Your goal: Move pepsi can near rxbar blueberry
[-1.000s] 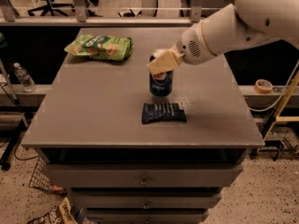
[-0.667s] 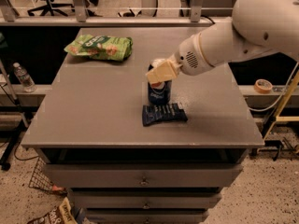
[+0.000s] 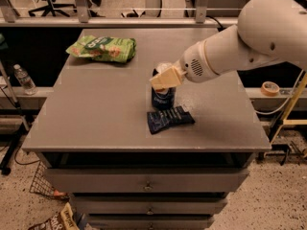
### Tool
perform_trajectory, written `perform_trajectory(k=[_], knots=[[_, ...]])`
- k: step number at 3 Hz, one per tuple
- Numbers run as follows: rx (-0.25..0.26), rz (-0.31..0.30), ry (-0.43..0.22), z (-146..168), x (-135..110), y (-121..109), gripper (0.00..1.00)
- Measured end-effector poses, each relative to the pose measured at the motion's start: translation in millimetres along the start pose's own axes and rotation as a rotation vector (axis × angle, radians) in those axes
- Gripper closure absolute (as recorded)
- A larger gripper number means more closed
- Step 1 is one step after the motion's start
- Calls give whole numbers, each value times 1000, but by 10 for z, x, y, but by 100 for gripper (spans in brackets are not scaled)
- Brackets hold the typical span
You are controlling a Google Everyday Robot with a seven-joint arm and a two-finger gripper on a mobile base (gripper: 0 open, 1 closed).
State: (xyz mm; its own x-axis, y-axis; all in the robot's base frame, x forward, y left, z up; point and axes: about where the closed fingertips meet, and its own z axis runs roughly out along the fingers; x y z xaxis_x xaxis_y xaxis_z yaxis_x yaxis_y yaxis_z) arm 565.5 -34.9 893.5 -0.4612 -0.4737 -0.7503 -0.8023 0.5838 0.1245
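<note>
Pepsi can: upright, mid-table, its foot right at the far edge of the rxbar blueberry, which lies flat toward the front.
My gripper: reaching in from the right, closed around the can's top.
Table: grey, drawers beneath.
Green snack bag: far left corner, well apart.
Water bottle: on the ledge left of the table.

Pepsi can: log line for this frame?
gripper: fingers clamped on can top | pepsi can: upright, just behind blueberry bar | green bag: far left corner
</note>
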Motion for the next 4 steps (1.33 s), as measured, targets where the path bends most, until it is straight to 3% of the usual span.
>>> perform_trajectory(k=[1,2,4], knots=[[0,0,0,-2,-2,0,100],[0,0,0,-2,-3,1,87],[-1,-4,0,0,-16,23,39]])
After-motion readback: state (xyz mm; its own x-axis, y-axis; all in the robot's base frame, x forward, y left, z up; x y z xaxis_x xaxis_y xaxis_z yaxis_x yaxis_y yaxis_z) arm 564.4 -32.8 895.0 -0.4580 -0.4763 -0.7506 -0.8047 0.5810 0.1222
